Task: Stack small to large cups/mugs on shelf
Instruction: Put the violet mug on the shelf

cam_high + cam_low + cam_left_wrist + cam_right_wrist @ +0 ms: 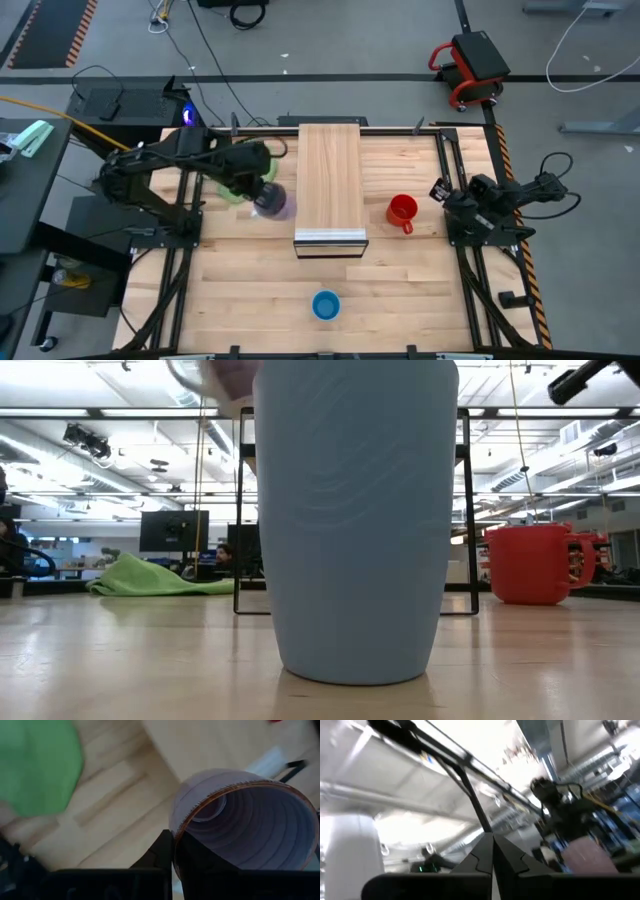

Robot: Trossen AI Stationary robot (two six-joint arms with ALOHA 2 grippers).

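My left end effector (262, 192) pinches the purple cup (272, 202) by its rim, left of the shelf (331, 170) at frame centre, for carrying over. Right end effector (441, 190) moves at right, fingers together. Red mug (401, 210) right of shelf; blue cup (326, 305) bottom centre.

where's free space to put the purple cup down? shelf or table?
The shelf top is bare end to end. The table is open between the blue cup and red mug. It is crowded left of the shelf: left gripper, purple cup, green cloth.
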